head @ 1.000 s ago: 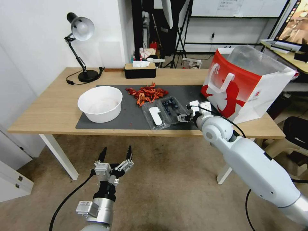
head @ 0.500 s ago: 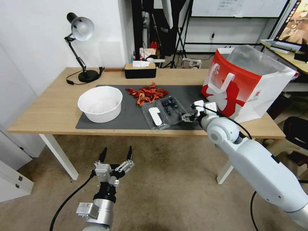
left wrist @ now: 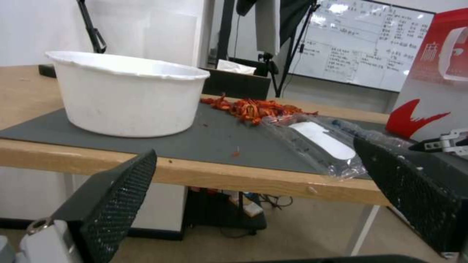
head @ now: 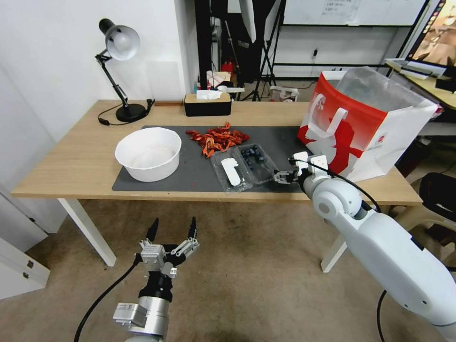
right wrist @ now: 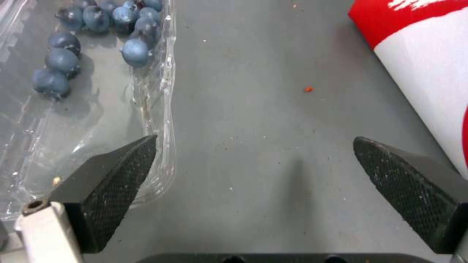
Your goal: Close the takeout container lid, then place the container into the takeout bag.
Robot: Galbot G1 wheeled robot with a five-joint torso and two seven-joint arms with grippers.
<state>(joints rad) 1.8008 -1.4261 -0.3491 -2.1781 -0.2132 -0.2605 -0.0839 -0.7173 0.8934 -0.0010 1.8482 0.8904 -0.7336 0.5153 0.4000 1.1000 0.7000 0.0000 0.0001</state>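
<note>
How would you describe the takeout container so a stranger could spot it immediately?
On the wooden table lies a dark grey mat. At its front edge, between the white bowl and the red-and-white takeout bag, sits the takeout container. It alone is clear plastic, lying open flat, holding blueberries.

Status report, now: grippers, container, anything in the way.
Right gripper open, low over the mat beside the takeout container. Left gripper open, parked in front of the table edge. Lid lying open, flat. Takeout bag upright; nothing in the way.

Our right arm reaches forward, its hand (head: 281, 177) low with fingers spread wide apart. Our left arm hangs low, its hand (head: 172, 229) pointing forward, fingers parted.
</note>
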